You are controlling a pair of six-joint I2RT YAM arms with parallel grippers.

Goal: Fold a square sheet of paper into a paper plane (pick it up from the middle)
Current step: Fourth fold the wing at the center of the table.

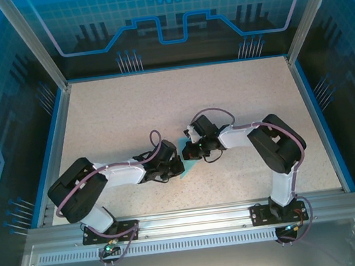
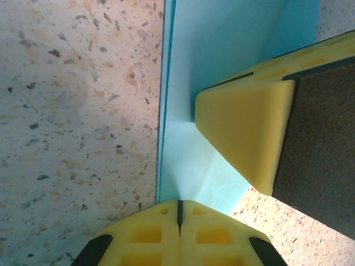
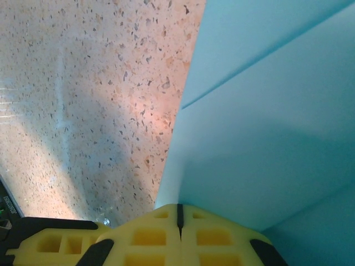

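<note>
**A:** What is going on from above?
**B:** The left gripper [image 1: 179, 166] and right gripper [image 1: 190, 152] are meeting mid-table, with the light-blue paper [image 1: 186, 172] lying between them.
**A:** And the left wrist?
**B:** Its jaws are pinching tight on the paper's [image 2: 222, 55] edge, and the right gripper's finger [image 2: 244, 133] is sitting over the sheet.
**A:** Right wrist?
**B:** Its jaws are likewise gripping the folded paper's [image 3: 266, 111] edge.

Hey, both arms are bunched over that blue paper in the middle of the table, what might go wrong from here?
Tearing: the left gripper and right gripper both look shut on the thin paper, so pulling apart could rip it.
Collision: in the left wrist view the right gripper sits just ahead of the left gripper, so a small slip may knock them together.
Skewed crease: the right wrist view shows an upper layer's edge running slanted, and pressing now may lock that in.
</note>
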